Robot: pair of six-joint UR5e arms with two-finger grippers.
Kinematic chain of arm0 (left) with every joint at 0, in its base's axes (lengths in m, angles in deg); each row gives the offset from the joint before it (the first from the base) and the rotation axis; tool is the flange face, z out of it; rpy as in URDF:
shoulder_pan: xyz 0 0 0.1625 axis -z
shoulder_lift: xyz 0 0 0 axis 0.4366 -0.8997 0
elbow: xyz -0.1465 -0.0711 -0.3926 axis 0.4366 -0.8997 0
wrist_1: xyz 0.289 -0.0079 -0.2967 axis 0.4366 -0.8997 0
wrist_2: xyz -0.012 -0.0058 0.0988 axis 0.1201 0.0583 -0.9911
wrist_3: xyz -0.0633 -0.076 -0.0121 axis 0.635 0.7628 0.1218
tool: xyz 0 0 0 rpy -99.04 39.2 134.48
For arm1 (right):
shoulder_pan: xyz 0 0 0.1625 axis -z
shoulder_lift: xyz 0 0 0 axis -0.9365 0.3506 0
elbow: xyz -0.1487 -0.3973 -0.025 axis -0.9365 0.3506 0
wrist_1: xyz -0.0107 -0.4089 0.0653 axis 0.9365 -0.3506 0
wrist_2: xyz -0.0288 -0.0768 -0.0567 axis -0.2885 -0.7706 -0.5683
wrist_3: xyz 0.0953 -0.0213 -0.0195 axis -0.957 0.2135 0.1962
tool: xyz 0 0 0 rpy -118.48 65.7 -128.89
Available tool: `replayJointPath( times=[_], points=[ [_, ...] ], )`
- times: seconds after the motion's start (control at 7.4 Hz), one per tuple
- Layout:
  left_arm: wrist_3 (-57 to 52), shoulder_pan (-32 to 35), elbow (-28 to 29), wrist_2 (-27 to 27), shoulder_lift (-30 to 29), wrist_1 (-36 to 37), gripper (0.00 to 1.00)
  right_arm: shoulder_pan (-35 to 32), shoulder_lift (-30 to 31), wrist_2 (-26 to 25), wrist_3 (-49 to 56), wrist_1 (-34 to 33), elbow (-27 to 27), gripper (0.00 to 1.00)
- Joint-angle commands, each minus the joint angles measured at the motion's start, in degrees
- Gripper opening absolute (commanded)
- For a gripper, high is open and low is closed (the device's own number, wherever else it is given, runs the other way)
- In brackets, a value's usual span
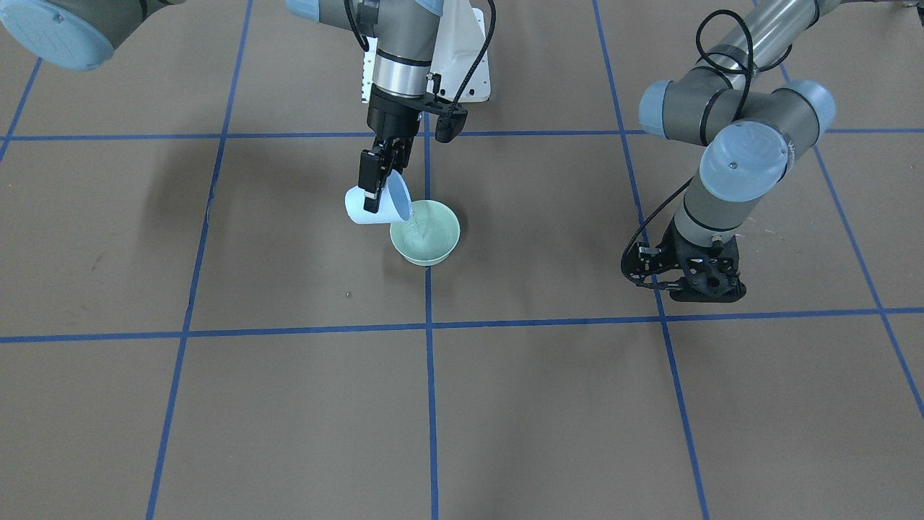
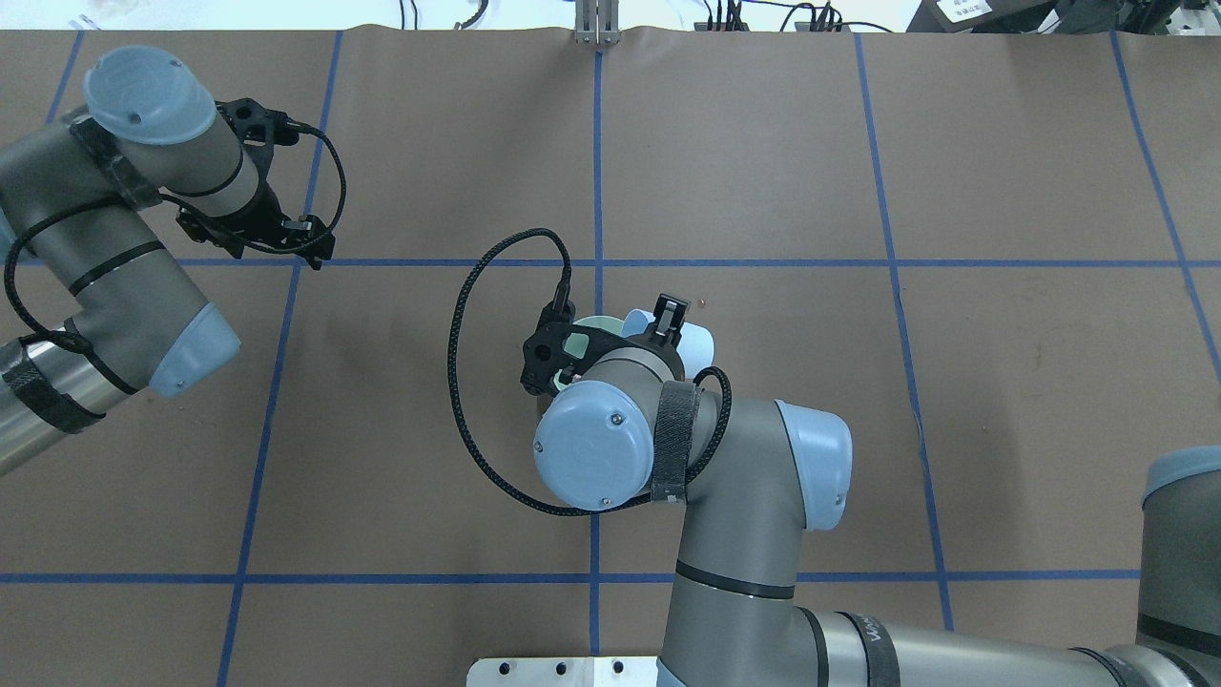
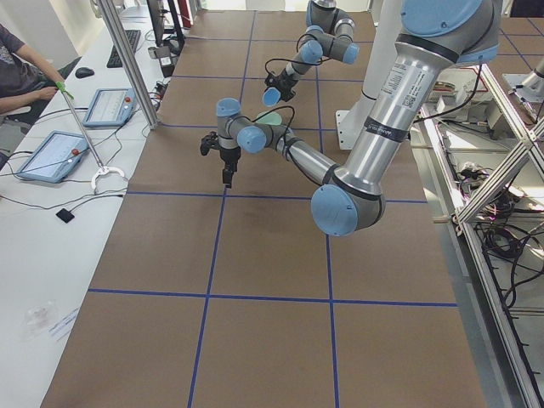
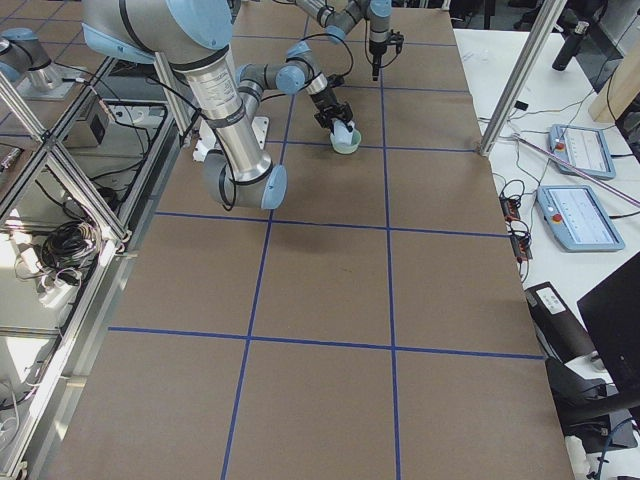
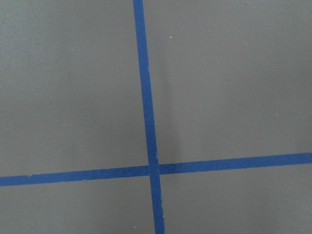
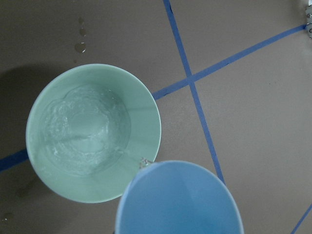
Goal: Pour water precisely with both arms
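Right gripper (image 1: 381, 191): fingers clamped on wall of blue cup (image 1: 397, 196). Cup tipped, lip just below fingertips, over edge of green bowl (image 1: 426, 232). Water (image 6: 80, 129) rippled in bowl, below and beyond fingers. Left gripper (image 1: 682, 278) well apart from bowl; fingers wide apart. Risk: lip right at rim, so thin trickle may run down cup wall or miss bowl; drops (image 6: 79, 47) lie on table (image 1: 577, 404). Bowl unheld, cup nudge could shift it

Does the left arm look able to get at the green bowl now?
Probably yes: only bare table lies between the left gripper and the green bowl. The right gripper holds the blue cup tilted over the bowl's far rim, so that side is taken.
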Motion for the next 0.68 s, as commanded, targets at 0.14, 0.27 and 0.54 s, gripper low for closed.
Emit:
replayJointPath(
  times=[0.14,0.27,0.54],
  points=[
    [0.0,-0.01,0.0,0.0,0.0,0.08,0.99,0.0,-0.08,-0.12,-0.17,0.27,0.0,0.47],
    [0.0,-0.01,0.0,0.0,0.0,-0.01,0.99,0.0,-0.08,-0.12,-0.7,0.7,0.0,0.47],
    [0.09,-0.01,0.0,0.0,0.0,-0.01,0.99,-0.09,0.71,-0.12,-2.1,4.46,0.0,0.47]
  ],
)
